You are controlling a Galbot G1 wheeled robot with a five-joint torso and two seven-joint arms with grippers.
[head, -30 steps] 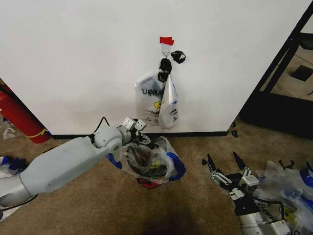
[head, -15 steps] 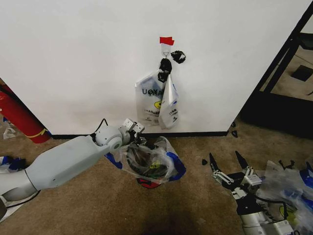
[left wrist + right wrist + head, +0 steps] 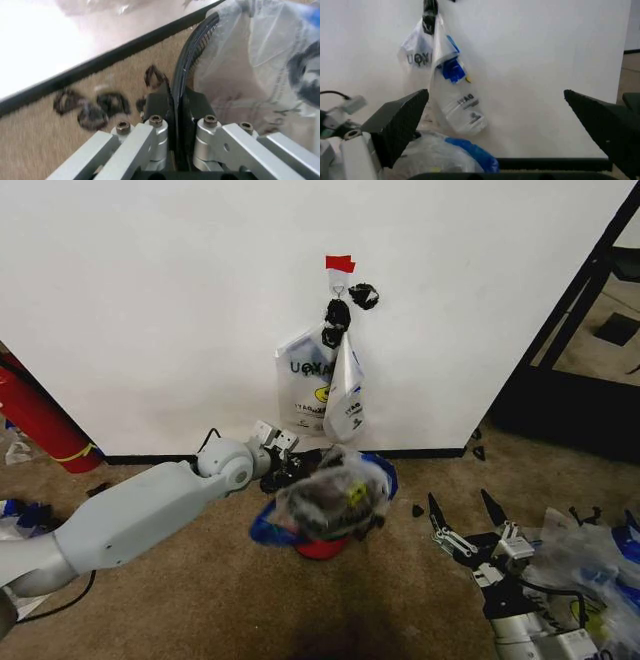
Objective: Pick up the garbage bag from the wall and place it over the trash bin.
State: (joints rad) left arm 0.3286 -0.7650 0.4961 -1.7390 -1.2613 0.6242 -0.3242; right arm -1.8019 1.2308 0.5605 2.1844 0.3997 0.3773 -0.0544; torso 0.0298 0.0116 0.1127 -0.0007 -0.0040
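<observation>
Nearest, the right gripper (image 3: 467,532) is held idle and spread wide above the carpet, while farther on the left gripper (image 3: 284,458) is clamped on the rim of the trash bin (image 3: 322,547), which is seen tipped over with the garbage bag (image 3: 335,490) bunched across its mouth, just below the spare bags (image 3: 322,385) hung on the wall (image 3: 150,310). A spill could be caused if the tilted bin is dragged further, and the bag could be pulled off. The pinched rim (image 3: 187,63) is shown by the left wrist view, whereas the tilt is revealed by the head view.
</observation>
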